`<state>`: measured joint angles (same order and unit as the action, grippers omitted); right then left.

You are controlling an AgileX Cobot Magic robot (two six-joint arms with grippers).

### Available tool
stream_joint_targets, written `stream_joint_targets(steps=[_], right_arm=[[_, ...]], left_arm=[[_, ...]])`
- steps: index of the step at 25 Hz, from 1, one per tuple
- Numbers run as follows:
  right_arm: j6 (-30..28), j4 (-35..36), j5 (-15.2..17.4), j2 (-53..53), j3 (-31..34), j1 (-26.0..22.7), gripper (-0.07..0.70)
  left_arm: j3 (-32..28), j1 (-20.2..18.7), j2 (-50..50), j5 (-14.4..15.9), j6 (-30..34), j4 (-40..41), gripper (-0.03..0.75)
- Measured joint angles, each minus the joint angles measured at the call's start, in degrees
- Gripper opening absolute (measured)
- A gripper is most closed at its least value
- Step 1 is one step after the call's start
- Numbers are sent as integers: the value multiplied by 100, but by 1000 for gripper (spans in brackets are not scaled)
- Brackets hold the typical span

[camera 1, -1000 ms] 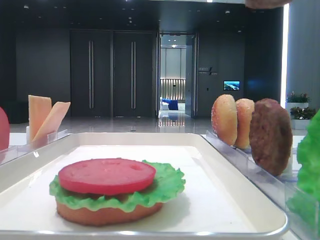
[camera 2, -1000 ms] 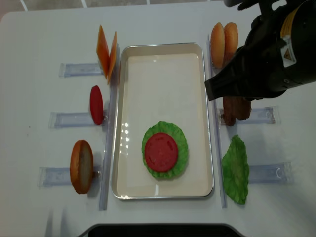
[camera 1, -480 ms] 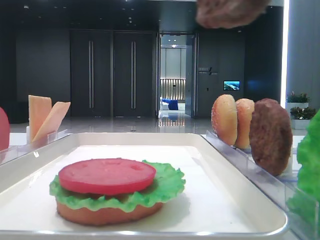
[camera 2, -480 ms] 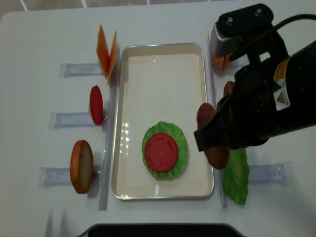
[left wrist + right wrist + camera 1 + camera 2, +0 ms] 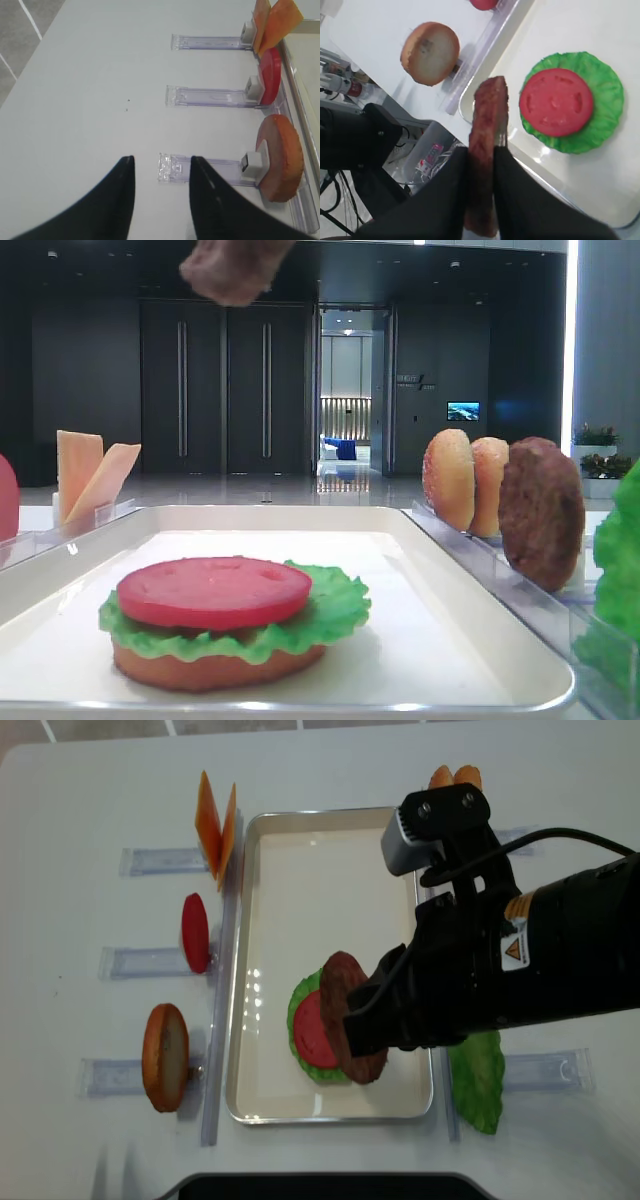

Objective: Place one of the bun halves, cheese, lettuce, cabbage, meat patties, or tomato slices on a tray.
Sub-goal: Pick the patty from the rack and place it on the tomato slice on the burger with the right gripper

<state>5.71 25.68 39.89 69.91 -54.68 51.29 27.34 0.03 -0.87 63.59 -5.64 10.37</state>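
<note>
Patty is pinched edge-on between the fingers of the right gripper, hanging above the tray beside the stack. Just right of the gripper's tip in the wrist view lie a tomato slice on lettuce, with a bun half at the bottom. Left of it, off the tray, a bun half stands in a rack. Left gripper has its jaws partly open, holding nothing, over the table; a rack with a bun half lies just ahead and to its right, then a tomato slice and cheese.
</note>
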Motion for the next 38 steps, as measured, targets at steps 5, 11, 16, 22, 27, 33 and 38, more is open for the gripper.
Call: stream_joint_targets(steps=[5, 11, 16, 22, 27, 33, 38], right_arm=[[-979, 985, -452, 417, 13, 0, 115], [-1758, 1479, -590, 1079, 50, -36, 115], [-2658, 2174, -658, 1423, 61, -394, 115], [-3945, 3415, -682, 1783, 61, -738, 114], [-4323, 3601, -676, 2042, 61, -738, 114], [-4588, 3672, -709, 2109, 61, -791, 114], [-4715, 3680, -732, 2211, 63, -796, 113]], left_arm=[[0, 0, 0, 0, 0, 0, 282], [0, 0, 0, 0, 0, 0, 282], [0, 0, 0, 0, 0, 0, 282], [0, 0, 0, 0, 0, 0, 282], [0, 0, 0, 0, 0, 0, 282], [0, 0, 0, 0, 0, 0, 282], [0, 0, 0, 0, 0, 0, 282]])
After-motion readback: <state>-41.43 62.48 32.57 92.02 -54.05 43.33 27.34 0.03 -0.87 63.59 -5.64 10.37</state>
